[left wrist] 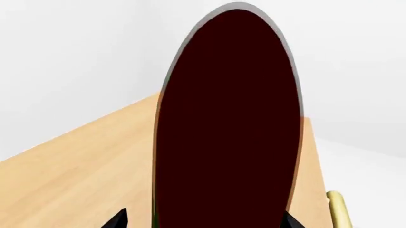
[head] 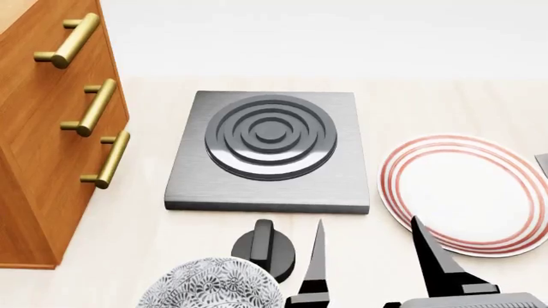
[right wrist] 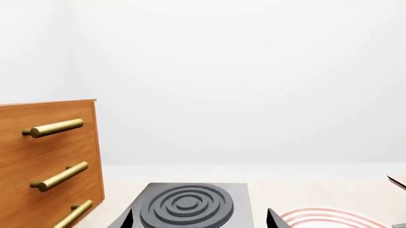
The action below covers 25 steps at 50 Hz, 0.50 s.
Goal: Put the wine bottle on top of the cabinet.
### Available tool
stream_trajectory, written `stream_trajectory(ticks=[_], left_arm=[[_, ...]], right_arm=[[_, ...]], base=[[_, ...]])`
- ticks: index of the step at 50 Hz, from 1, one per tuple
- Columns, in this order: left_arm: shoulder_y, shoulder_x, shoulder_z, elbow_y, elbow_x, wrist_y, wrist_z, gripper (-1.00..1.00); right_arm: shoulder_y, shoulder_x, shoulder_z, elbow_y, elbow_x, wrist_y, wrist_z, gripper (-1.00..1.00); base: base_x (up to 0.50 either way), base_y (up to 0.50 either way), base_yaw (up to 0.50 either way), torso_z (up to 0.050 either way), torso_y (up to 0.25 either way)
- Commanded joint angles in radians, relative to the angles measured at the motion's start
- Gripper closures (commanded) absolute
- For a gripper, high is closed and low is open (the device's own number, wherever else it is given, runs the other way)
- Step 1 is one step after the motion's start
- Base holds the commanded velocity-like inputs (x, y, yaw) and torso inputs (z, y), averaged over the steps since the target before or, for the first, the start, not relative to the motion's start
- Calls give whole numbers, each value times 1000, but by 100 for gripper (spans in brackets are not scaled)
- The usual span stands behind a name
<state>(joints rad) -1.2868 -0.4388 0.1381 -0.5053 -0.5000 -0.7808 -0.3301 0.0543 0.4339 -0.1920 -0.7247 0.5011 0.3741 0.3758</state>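
Wine bottle (left wrist: pixel 228 123) clamped in left pincer (left wrist: pixel 203 221), above cabinet (left wrist: pixel 82 166) top; right pincer (head: pixel 368 256) released.

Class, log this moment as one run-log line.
left claw: shut on wine bottle | bottle: over cabinet top | right claw: open, idle | step: placing

Surface: pale cream tabletop (head: pixel 445 102), running back to a white wall.
Cabinet (head: pixel 38 128): stands on the tabletop, well to the left of the right claw (head: pixel 368 256); three brass bar handles (head: pixel 94 106) face the hotplate.
Hotplate (head: pixel 269 151): grey square slab with dark rings, just ahead of the claw.
Striped plate (head: pixel 466 192): right of the claw's fingers, beside the hotplate.
Black knob (head: pixel 264 247): left of the claw, near it.
Patterned bowl (head: pixel 210 285): left of the claw, touching the knob's edge in view.
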Motion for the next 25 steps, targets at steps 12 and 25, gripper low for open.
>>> stream_trajectory(ticks=[12,25], left_arm=[[14,0,4,55,-12,6,-2,-100],[135,-34,-4,229,-29,6,-21,-100]], right_arm=[[3,3,-12,3,-2,-2,4,-100],[3,7,-15,-4,1,-1,9,-100]], base=[[0,0,0,0,0],[0,0,0,0,0]])
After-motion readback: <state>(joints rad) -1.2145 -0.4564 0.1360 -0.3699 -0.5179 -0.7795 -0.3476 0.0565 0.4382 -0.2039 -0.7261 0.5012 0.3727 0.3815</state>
